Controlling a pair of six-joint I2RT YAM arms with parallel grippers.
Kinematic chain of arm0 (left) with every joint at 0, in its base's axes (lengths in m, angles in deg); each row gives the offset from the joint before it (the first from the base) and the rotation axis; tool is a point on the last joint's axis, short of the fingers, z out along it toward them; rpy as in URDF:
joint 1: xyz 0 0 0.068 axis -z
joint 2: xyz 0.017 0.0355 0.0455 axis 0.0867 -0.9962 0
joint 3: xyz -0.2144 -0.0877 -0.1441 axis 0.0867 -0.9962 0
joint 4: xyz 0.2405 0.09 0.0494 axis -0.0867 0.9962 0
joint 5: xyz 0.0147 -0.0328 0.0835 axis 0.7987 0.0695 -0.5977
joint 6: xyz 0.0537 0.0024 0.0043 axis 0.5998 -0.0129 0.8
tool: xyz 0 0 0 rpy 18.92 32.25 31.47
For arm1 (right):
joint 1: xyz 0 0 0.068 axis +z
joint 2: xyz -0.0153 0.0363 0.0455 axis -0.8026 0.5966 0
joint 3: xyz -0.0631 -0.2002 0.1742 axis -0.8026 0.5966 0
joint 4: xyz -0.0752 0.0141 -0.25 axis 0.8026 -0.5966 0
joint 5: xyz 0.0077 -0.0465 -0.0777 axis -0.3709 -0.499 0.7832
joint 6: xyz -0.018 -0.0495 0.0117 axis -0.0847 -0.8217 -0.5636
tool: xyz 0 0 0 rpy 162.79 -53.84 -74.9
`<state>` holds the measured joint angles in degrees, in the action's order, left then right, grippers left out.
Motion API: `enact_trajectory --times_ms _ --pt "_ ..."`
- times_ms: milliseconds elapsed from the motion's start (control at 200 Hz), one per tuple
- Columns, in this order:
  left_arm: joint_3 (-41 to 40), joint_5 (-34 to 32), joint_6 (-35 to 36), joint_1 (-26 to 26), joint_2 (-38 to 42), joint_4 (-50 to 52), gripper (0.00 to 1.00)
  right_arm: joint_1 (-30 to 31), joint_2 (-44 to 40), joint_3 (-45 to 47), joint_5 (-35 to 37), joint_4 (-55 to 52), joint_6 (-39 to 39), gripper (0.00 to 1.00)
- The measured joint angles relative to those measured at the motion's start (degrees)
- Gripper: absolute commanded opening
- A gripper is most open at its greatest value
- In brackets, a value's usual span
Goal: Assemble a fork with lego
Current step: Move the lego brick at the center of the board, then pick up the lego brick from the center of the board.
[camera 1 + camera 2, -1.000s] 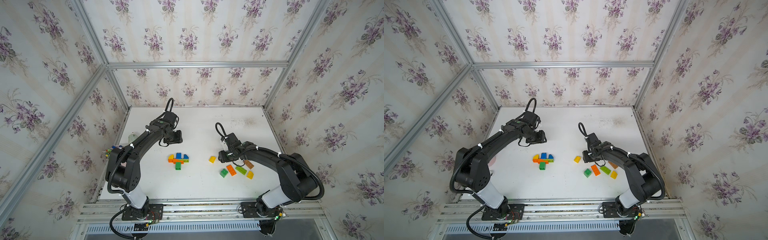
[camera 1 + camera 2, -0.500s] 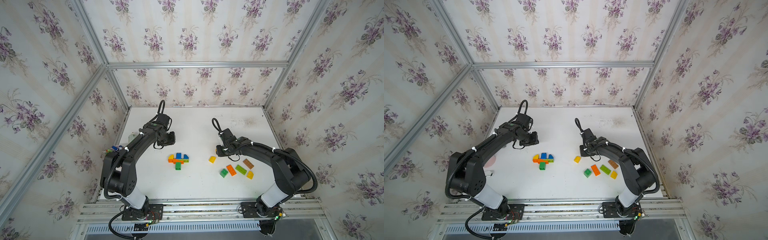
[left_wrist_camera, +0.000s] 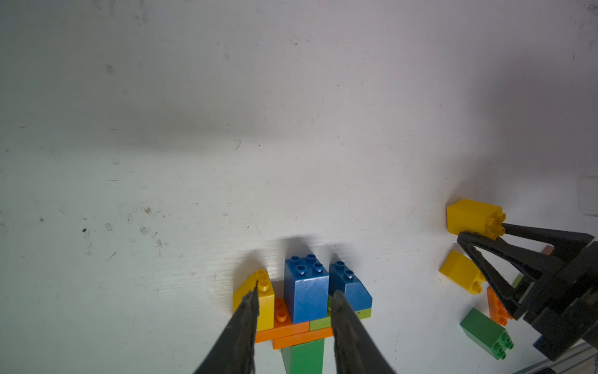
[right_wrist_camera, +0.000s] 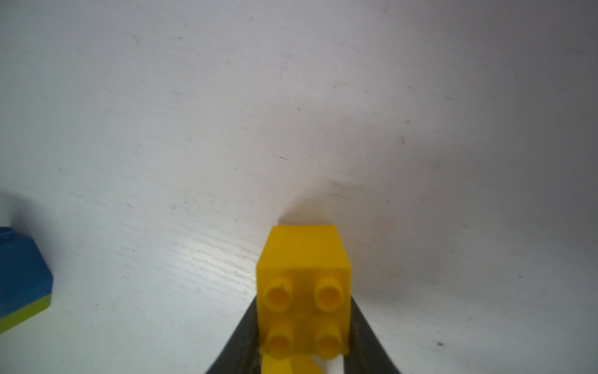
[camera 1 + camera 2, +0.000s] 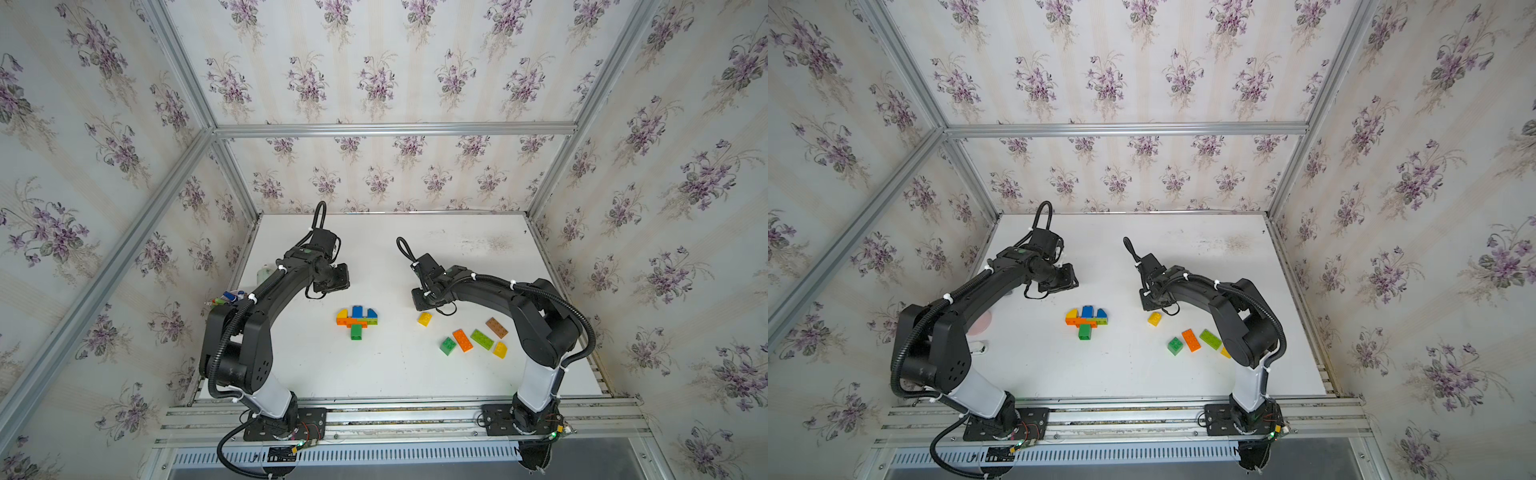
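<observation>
Two hands over loose lego on the white surface (image 5: pixel 374 374).
Right hand (image 4: pixel 304 343) seemingly clamps a yellow brick (image 4: pixel 304 259); left hand (image 3: pixel 294 307), fingers apart, hovers behind the assembled bricks (image 3: pixel 305 291), holding nothing.

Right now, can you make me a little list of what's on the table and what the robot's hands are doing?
Build: lego fork, mid table, nothing touching it
Left gripper: open, empty, near the fork
Right gripper: fingers either side of a yellow brick lying on the table; grip unclear
Loose bricks: six, dark green, orange, lime, brown, two yellow, beside the right arm
</observation>
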<state>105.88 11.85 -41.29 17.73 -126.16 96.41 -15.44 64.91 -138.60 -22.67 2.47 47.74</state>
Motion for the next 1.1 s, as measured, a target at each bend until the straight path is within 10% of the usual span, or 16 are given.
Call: enact_trajectory --times_ms 195,709,1099 --pt "-0.11 3.87 0.0 0.02 0.0 -0.98 0.54 0.31 -3.17 -0.92 -0.26 -1.42 -2.1 0.71" --pt "2.67 11.45 -2.14 5.07 -4.24 -5.51 0.61 -5.44 -26.03 20.06 -1.6 -5.95 1.18 0.69" --pt "4.24 13.07 -3.13 7.48 -7.52 -7.08 0.61 -6.23 -27.26 26.34 -2.34 -6.86 2.97 0.57"
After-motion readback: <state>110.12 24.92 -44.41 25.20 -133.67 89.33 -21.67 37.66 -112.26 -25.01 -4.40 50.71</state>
